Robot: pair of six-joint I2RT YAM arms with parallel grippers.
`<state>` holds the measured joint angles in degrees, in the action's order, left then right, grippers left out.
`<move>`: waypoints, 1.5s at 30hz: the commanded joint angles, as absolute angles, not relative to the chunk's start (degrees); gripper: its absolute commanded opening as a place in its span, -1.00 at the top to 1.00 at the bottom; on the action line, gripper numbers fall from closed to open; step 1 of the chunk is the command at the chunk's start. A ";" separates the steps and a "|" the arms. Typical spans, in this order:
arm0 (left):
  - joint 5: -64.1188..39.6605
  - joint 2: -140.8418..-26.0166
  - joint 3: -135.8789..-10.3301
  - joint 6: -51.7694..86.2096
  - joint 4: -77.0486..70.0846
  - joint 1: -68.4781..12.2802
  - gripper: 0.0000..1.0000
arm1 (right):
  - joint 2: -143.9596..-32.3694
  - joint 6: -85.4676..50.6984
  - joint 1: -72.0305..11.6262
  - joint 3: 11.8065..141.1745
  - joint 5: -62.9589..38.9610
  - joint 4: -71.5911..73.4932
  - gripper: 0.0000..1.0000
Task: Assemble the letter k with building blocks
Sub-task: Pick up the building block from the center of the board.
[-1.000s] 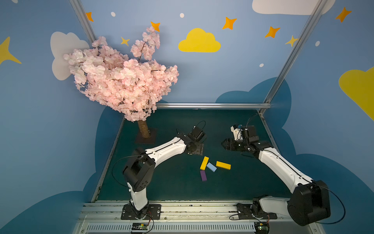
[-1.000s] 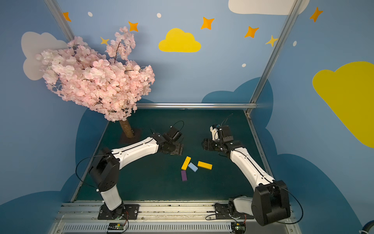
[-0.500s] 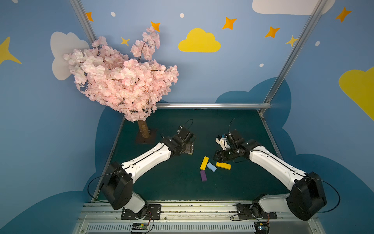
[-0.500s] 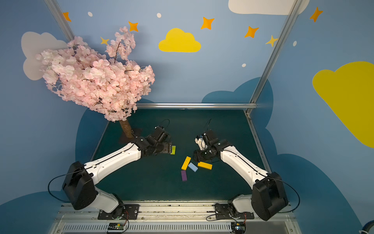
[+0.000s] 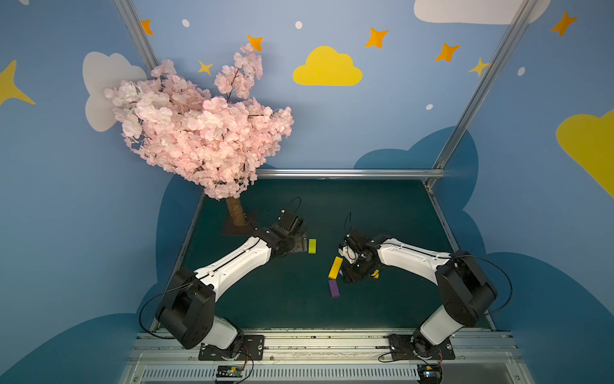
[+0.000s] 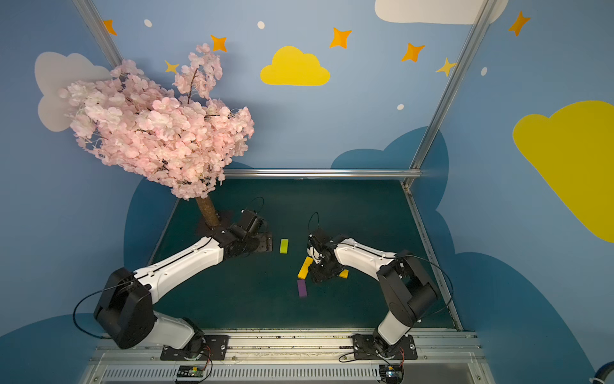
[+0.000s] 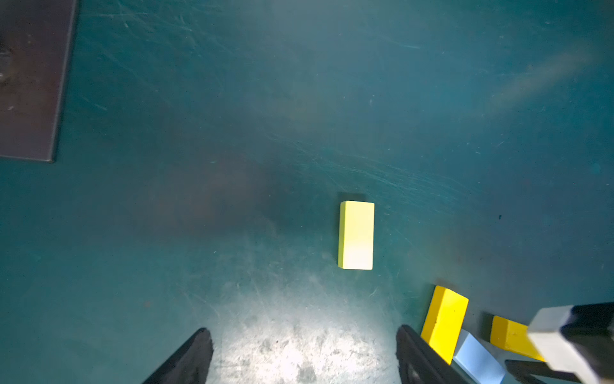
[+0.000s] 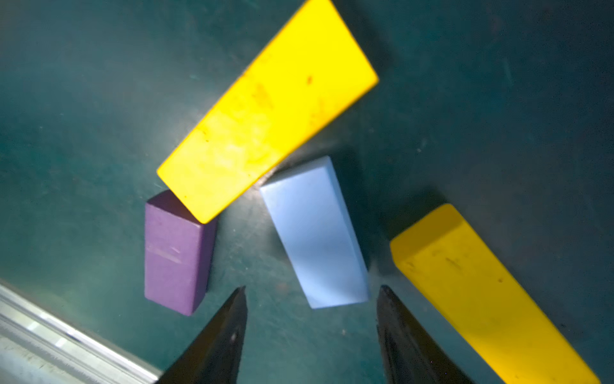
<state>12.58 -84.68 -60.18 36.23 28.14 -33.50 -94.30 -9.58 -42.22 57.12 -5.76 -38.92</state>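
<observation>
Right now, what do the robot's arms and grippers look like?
Both arms match: the left arm and right arm have smooth white shells between bulky black joints, with thin black cables looping alongside. The left gripper and right gripper are black, each with two tapering pointed fingers.

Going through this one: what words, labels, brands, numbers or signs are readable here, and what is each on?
None readable.
The lime-green block, light-blue block, purple block and orange-yellow blocks carry only scuffs, no print.
The wall has painted clouds and stars, no lettering.
The small circuit board by the front rail is too small to read.
</observation>
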 commanded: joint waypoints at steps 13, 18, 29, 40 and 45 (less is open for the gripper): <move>10.50 -84.64 -58.26 37.00 26.15 -32.14 -0.74 | -100.15 -8.48 -43.50 62.53 -1.46 -41.82 -0.03; 10.52 -84.81 -57.84 37.09 25.86 -32.00 -0.74 | -99.86 -8.95 -43.48 62.95 -0.44 -42.36 0.43; 10.75 -85.21 -57.54 36.92 25.64 -31.90 -0.75 | -94.22 -17.79 -48.63 66.08 -1.41 -45.21 1.00; 23.29 -77.35 -55.33 41.21 27.46 -31.90 -0.75 | -104.26 -37.39 -54.14 77.61 3.69 -40.72 1.00; 27.70 -71.90 -53.18 39.80 26.17 -31.80 -0.75 | -111.43 -45.14 -55.44 85.20 6.15 -43.84 1.00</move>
